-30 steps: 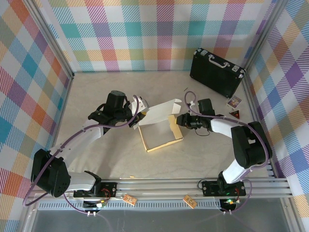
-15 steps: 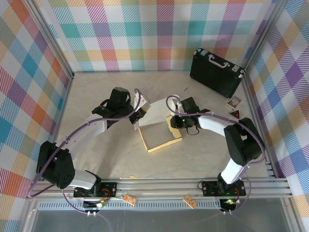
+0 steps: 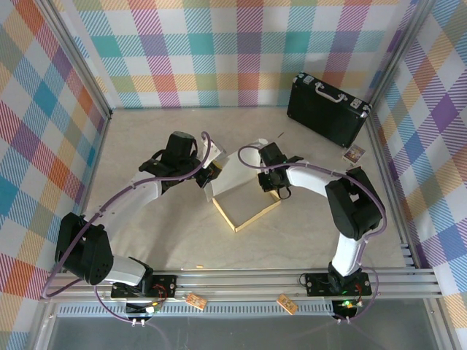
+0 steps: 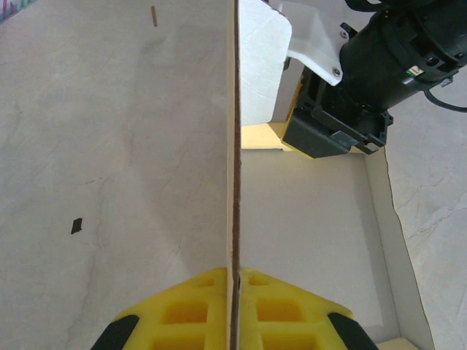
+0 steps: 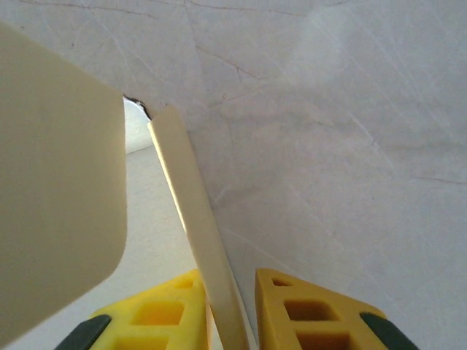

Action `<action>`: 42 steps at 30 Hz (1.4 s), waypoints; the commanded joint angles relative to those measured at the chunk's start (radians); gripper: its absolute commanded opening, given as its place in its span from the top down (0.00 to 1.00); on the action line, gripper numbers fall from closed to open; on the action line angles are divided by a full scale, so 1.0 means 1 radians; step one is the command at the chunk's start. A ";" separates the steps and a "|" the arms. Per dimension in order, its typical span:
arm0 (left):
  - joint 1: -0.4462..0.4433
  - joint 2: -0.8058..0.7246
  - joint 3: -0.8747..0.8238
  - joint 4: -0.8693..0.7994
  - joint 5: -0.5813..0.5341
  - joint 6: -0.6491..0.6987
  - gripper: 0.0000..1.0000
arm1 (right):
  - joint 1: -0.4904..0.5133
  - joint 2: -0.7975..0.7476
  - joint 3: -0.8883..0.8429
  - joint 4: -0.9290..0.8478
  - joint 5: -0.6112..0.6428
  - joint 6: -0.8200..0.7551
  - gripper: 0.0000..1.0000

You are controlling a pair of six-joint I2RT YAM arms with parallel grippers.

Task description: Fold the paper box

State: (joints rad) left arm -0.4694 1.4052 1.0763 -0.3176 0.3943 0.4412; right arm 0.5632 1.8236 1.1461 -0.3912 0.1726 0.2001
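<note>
1. While both arms reach in from the two sides, the paper box [image 3: 246, 200] lies open in the middle of the table [image 3: 168, 240] in the top view. It has low tan walls around a pale floor. A tall white flap [image 3: 228, 173] stands up on its far left side. The left gripper [image 3: 211, 172] is at that flap. The right gripper [image 3: 264, 182] is at the far right corner of the box. A black briefcase [image 3: 326, 109] stands well apart at the back right, near the checked wall.

2. From the left wrist, the left gripper [image 4: 233, 275] is closed tight on a thin wall of the paper box [image 4: 306, 233]. Its yellow fingers [image 4: 182, 313] press the card from both sides with no gap. The card is seen edge-on and runs straight up the middle. The pale box floor lies to its right and the table [image 4: 109, 146] to its left. The black right arm [image 4: 394, 51] hangs over the far end of the box.

3. From the right wrist, a thin cream wall of the paper box [image 5: 186, 189] stands up between the fingers of the right gripper [image 5: 230, 283]. The wall is very close to both yellow fingers [image 5: 306, 313]. I cannot tell if they squeeze it. A big cream flap [image 5: 58, 182] is on the left, and the table [image 5: 328, 109] is behind.
</note>
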 commanded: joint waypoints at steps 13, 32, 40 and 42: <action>-0.008 -0.069 0.039 0.048 0.063 0.010 0.98 | 0.100 0.167 0.129 -0.256 0.240 -0.201 0.96; -0.007 -0.112 0.039 0.048 0.039 0.031 0.98 | 0.122 0.172 0.108 -0.300 0.264 -0.335 0.78; -0.007 -0.118 0.040 0.010 0.031 0.048 0.98 | 0.122 0.172 0.179 -0.429 0.214 -0.350 0.75; -0.007 -0.120 0.039 0.009 0.029 0.051 0.98 | 0.123 0.181 0.188 -0.464 0.200 -0.355 0.73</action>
State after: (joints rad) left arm -0.4614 1.3384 1.0760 -0.4355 0.3538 0.4335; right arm 0.6300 1.9350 1.3540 -0.6186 0.3168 0.0544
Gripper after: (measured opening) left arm 0.065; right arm 0.267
